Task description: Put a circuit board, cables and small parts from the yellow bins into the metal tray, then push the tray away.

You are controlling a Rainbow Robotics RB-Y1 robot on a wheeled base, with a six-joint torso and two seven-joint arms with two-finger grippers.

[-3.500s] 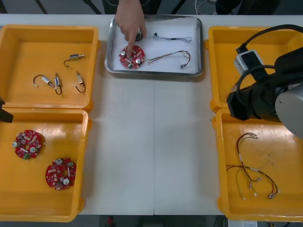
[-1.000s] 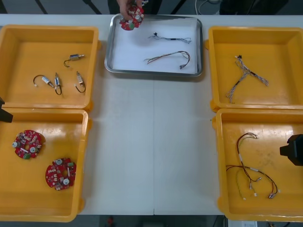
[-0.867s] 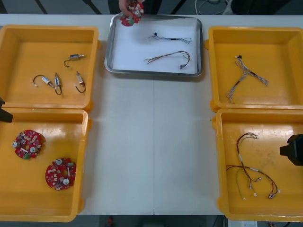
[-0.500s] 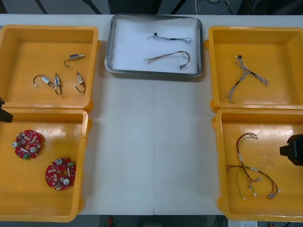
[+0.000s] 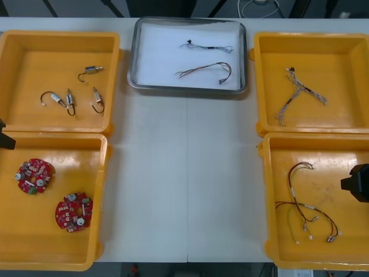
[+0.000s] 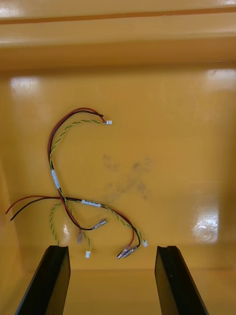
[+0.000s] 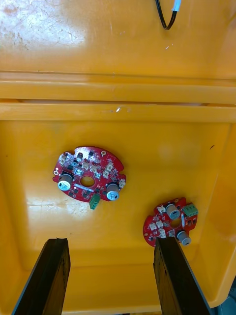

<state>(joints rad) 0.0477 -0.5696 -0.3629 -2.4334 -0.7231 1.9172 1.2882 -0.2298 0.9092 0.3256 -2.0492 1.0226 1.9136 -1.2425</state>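
Tray (image 5: 187, 88) between bins (image 5: 34, 63), holding cables (image 5: 204, 69)

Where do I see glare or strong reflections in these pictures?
Right wrist view: white glare spots on the floor of the cable bin, beyond the open right gripper. Left wrist view: a broad glare patch on the farther bin, past the open left gripper. Front view: the rim of the metal tray gleams.

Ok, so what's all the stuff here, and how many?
Yellow bins: four, two each side.
Metal tray: one, white inside, far middle.
Thin cables: two, dark, in tray.
Small metal parts: four, silvery, far left bin.
Circuit boards: two, red, near left bin.
Twisted cables: two, pale, far right bin.
Red and yellow cables: one tangle, near right bin.
Left gripper: black jaws open, over boards.
Right gripper: black jaws open, over tangle.
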